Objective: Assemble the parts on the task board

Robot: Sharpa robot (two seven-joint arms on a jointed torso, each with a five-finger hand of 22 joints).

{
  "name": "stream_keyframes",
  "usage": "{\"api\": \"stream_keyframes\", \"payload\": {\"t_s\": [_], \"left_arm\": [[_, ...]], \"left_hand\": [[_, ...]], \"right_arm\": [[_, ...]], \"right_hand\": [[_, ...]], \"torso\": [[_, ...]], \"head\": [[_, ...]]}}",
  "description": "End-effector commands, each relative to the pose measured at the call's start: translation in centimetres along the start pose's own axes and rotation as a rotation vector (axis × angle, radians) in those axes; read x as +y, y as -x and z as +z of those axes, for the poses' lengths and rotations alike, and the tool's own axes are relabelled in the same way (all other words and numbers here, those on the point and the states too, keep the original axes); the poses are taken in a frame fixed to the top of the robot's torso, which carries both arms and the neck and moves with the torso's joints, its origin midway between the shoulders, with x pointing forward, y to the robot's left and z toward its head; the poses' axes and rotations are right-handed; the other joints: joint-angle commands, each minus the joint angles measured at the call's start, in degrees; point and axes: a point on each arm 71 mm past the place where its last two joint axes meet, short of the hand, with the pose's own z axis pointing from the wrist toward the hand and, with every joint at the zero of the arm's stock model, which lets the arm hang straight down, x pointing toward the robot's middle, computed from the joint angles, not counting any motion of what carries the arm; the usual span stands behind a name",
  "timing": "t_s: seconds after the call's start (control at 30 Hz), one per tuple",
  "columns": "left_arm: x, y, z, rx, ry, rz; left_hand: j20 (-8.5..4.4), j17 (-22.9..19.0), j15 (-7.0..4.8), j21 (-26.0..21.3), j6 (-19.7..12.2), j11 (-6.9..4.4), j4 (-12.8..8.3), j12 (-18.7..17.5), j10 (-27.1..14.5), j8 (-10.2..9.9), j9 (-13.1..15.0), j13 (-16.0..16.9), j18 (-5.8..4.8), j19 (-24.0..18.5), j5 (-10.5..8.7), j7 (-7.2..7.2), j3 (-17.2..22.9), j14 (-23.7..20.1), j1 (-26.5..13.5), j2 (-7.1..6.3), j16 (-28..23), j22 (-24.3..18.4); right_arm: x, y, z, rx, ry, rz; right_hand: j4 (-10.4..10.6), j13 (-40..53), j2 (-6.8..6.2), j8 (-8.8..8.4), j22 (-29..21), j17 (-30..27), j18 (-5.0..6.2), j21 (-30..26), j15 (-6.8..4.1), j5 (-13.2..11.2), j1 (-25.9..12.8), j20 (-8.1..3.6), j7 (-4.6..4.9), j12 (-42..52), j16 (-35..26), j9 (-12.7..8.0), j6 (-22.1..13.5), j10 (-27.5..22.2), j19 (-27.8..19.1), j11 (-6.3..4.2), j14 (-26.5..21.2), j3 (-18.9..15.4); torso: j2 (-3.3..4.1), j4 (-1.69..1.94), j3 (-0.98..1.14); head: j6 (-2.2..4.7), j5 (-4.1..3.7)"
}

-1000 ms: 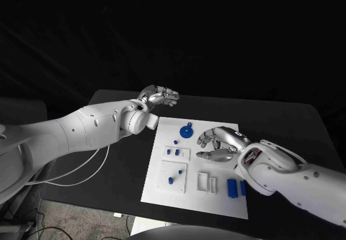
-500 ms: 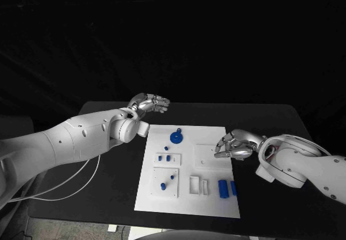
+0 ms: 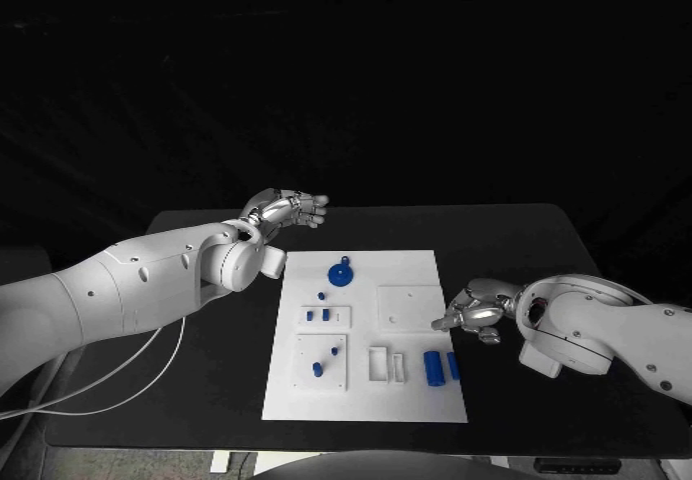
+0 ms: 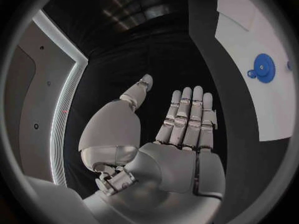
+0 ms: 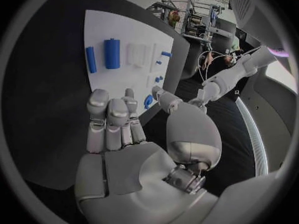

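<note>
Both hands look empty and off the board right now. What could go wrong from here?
1. The right hand sits at the board's right edge; a low reach inward might nudge the board, or the two loose blue cylinders lying near that edge.
2. The left hand hovers beyond the board's far left corner, over bare table; coming down it could clip the blue gear.
3. The small blue pegs stand close together, so thick fingers may knock a neighbour.

One white task board (image 3: 411,400), one blue gear (image 3: 340,275), two blue cylinders (image 3: 433,367), two hands (image 3: 289,209)
</note>
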Motion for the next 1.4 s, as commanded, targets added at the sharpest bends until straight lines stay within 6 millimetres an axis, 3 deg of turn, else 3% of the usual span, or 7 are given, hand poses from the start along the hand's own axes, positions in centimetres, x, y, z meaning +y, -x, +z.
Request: {"api": "stream_keyframes", "payload": {"t_s": [0.03, 0.23, 0.53, 0.8, 0.83, 0.87, 1.4], "left_arm": [[0.3, -0.5, -0.3, 0.020, -0.009, -0.022], [1.3, -0.9, -0.6, 0.030, 0.012, -0.028], [1.7, -0.5, -1.2, 0.031, 0.025, -0.054], [1.7, -0.4, -1.2, 0.031, 0.023, -0.054], [1.7, -0.4, -1.2, 0.031, 0.023, -0.054], [1.7, -0.4, -1.2, 0.032, 0.023, -0.054], [1.7, -0.5, -1.4, 0.059, 0.020, -0.069]], "left_hand": [[0.20, 0.10, 0.31, -0.23, -0.43, -0.03, 0.01, 0.35, -0.51, 0.26, -0.06, -0.07, 0.81, 0.03, -0.12, -0.04, -0.40, -0.05, -0.51, -0.05, -0.22, 0.09], [0.21, 0.15, 0.32, -0.27, -0.45, -0.03, 0.05, 0.35, -0.53, 0.26, -0.09, -0.08, 0.83, 0.03, -0.12, -0.03, -0.52, -0.06, -0.66, -0.03, -0.30, 0.11], [0.24, 0.26, 0.35, -0.42, -0.61, 0.01, 0.10, 0.31, -0.66, 0.18, -0.18, -0.10, 0.85, -0.03, -0.10, 0.01, -0.74, -0.16, -0.98, 0.07, -0.51, 0.16], [0.26, 0.33, 0.37, -0.50, -0.63, 0.02, 0.04, 0.31, -0.71, 0.19, -0.21, -0.11, 0.85, -0.10, -0.09, 0.02, -0.85, -0.21, -1.04, -0.13, -0.63, 0.19], [0.26, 0.34, 0.38, -0.51, -0.63, 0.02, 0.04, 0.31, -0.71, 0.19, -0.21, -0.11, 0.85, -0.10, -0.09, 0.02, -0.85, -0.21, -1.05, -0.13, -0.64, 0.20], [0.26, 0.34, 0.38, -0.51, -0.63, 0.02, 0.04, 0.31, -0.71, 0.18, -0.22, -0.11, 0.85, -0.10, -0.09, 0.02, -0.86, -0.22, -1.05, -0.14, -0.64, 0.20], [0.36, 0.68, 0.50, -0.81, -2.16, 0.17, 0.29, 0.17, -1.15, -0.50, -0.63, -0.16, 0.94, -0.15, -0.21, 0.56, -1.18, -0.46, -1.69, -0.52, -1.17, 0.37]], "right_arm": [[-1.0, -1.5, 0.4, 0.079, -0.096, -0.017], [-0.9, -2.7, 1.3, 0.087, -0.107, -0.052], [-1.4, -4.2, 2.4, 0.110, -0.134, -0.078], [-1.3, -5.8, 3.5, 0.121, -0.134, -0.111], [-1.3, -6.1, 3.6, 0.121, -0.134, -0.107], [-1.3, -6.2, 3.7, 0.118, -0.133, -0.110], [-1.3, -7.9, 5.3, 0.102, -0.125, -0.120]], "right_hand": [[0.04, 0.38, 0.05, -0.12, 1.41, 0.35, 3.89, 0.45, -0.15, -0.07, -0.84, -0.39, 0.24, 0.36, 0.37, 0.15, 0.54, -0.15, -0.11, -0.46, -0.31, -0.45], [0.10, 0.82, -0.07, -0.34, 1.42, 0.84, 3.89, 1.02, -0.15, -0.07, -1.26, -0.70, 0.27, 0.49, 0.59, 0.27, 0.32, -0.31, -0.20, -0.45, -0.42, -0.50], [0.45, 1.18, 0.01, -0.31, 1.39, 1.27, 3.89, 1.61, -0.19, -0.06, -1.76, -0.90, 0.20, 0.55, 0.71, 0.50, 0.62, -0.31, -0.32, -0.50, -0.49, -0.18], [0.61, 1.32, -0.20, -0.34, 1.38, 1.45, 3.89, 1.86, -0.21, -0.07, -2.08, -0.93, 0.17, 0.53, 0.73, 0.59, 0.69, -0.30, -0.42, -0.53, -0.51, -0.09], [0.57, 1.35, -0.30, -0.36, 1.37, 1.49, 3.89, 1.92, -0.22, -0.07, -2.07, -0.94, 0.17, 0.52, 0.73, 0.61, 0.68, -0.31, -0.45, -0.54, -0.51, -0.05], [0.45, 1.40, -0.45, -0.39, 1.37, 1.55, 3.89, 1.99, -0.22, -0.07, -1.98, -0.95, 0.16, 0.51, 0.73, 0.64, 0.67, -0.31, -0.49, -0.54, -0.51, 0.02], [-0.36, 1.71, -1.41, -0.64, 1.31, 1.88, 3.89, 2.49, -0.14, -0.07, -1.72, -0.91, 0.24, 0.39, 0.66, 0.80, 0.50, -0.41, -0.78, -0.46, -0.49, 0.13]], "torso": [[-1.42, -0.23, -0.22], [-2.50, -0.27, -0.58], [-2.78, -0.05, -0.99], [-2.64, -0.14, -0.95], [-2.60, 0.31, -1.09], [-2.58, 0.39, -1.11], [-2.46, 0.31, -1.09]], "head": [[-0.90, -0.05], [-1.79, -0.09], [-2.62, -0.37], [-3.24, -0.11], [-3.51, -0.46], [-3.57, -0.55], [-4.14, -0.55]]}}
